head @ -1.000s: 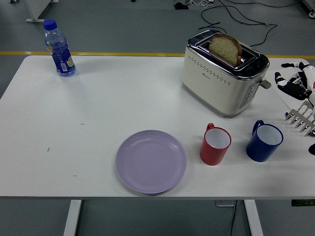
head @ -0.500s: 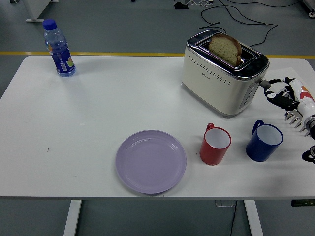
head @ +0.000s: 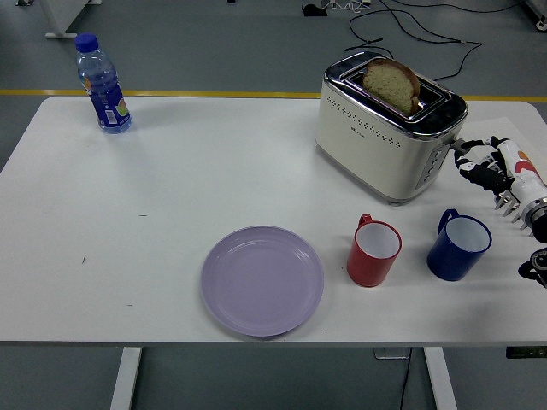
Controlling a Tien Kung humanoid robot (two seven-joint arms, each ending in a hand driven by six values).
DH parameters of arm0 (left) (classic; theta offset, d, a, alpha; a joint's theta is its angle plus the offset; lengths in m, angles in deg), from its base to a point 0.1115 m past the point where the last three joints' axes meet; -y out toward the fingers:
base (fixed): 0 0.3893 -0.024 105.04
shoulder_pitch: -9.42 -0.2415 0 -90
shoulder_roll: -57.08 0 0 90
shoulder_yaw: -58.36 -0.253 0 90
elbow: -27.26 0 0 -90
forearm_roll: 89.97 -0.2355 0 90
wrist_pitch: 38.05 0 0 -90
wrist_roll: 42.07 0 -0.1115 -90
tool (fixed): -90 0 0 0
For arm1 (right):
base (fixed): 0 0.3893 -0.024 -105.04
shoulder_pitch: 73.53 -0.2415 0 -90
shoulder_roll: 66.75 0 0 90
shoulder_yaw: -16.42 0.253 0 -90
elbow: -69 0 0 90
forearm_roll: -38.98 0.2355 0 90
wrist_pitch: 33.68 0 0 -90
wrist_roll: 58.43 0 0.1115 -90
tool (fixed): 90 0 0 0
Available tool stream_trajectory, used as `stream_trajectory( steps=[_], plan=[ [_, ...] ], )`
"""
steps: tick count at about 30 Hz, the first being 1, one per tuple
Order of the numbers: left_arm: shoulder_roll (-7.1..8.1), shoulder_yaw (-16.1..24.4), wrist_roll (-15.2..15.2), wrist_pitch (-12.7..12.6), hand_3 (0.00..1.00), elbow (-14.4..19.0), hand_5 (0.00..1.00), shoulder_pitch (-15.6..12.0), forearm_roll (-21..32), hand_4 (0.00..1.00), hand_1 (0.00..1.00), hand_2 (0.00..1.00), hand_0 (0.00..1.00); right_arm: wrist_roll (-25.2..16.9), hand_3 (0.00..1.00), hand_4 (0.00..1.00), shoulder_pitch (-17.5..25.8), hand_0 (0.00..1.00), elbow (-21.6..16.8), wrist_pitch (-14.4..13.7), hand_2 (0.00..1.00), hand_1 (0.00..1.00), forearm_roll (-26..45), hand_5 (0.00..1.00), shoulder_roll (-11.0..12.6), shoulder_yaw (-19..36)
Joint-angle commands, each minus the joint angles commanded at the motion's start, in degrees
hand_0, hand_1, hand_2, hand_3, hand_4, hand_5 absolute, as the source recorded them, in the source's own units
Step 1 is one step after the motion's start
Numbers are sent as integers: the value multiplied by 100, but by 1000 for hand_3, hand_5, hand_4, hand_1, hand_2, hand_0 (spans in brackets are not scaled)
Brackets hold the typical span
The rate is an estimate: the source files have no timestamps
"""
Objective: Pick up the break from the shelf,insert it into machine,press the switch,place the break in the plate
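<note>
Centrally placed toward the back right of the white table [head: 171, 188]: a cream and chrome toaster [head: 389, 137], taken here as the landmark. Standing upright in its front slot, upper half poking above the chrome top: one slice of bread [head: 391, 84], brown crust up. Just off the toaster's right end, beside the lever [head: 461, 144] that juts from that side: the right hand [head: 489, 165], black and white, fingers [head: 475, 171] stretched toward the lever and loosely apart, grasping nothing; contact between fingertips and lever too small to judge. Behind that hand, farther right of the toaster: a metal rack [head: 513, 205] with pale prongs, partly covered by the forearm. In front of the toaster, near its right corner: a blue mug [head: 459, 246], handle turned back toward the toaster. Beside it, in front of the toaster's middle: a red mug [head: 373, 251], handle likewise pointing back; the two mugs close but apart. Farther forward and left of the toaster, close to the table's near edge: a lavender plate [head: 262, 280], bare. Far left of the toaster, by the table's back edge: a water bottle [head: 102, 84] with a blue cap, upright. Beyond the toaster, on the grey floor: black cables [head: 410, 34] and a yellow line [head: 171, 92].
</note>
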Motion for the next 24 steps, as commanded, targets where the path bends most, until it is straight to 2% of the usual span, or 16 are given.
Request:
stream_trajectory(
  steps=[24],
  plan=[
    [-6, 13, 9, 4, 603, 0, 961, 6, -34, 321, 572, 598, 650, 44, 704, 632, -93, 71, 497, 25, 224, 125, 35, 561, -160, -162]
  ],
)
